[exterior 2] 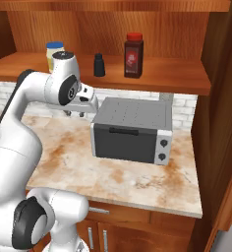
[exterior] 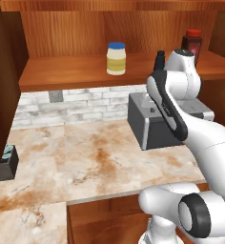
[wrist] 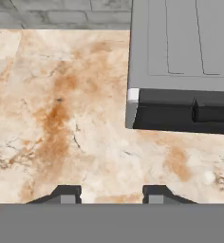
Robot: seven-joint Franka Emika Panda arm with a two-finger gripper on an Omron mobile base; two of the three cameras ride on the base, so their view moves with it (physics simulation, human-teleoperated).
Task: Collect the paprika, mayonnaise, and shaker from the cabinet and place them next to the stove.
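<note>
Jaws open on nothing, your gripper (wrist: 112,193) faces down at the counter (wrist: 61,118); the shaker (exterior 2: 99,65) stands upright above, mid-shelf in the cabinet (exterior 2: 177,74).

I can't read any words or numbers here. The paprika (exterior 2: 133,55) jar has a label, but it is too blurry.

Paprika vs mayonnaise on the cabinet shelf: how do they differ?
Lid: the paprika has a bright red lid, the mayonnaise a blue one.
Body: the paprika is dark reddish-brown, the mayonnaise pale yellow-cream.
Size: the paprika stands taller than the mayonnaise.
Position: in the right base view the paprika stands right of the black shaker, the mayonnaise left of it, partly behind the arm.
Shared: both are upright jars on the cabinet's wooden shelf.
</note>
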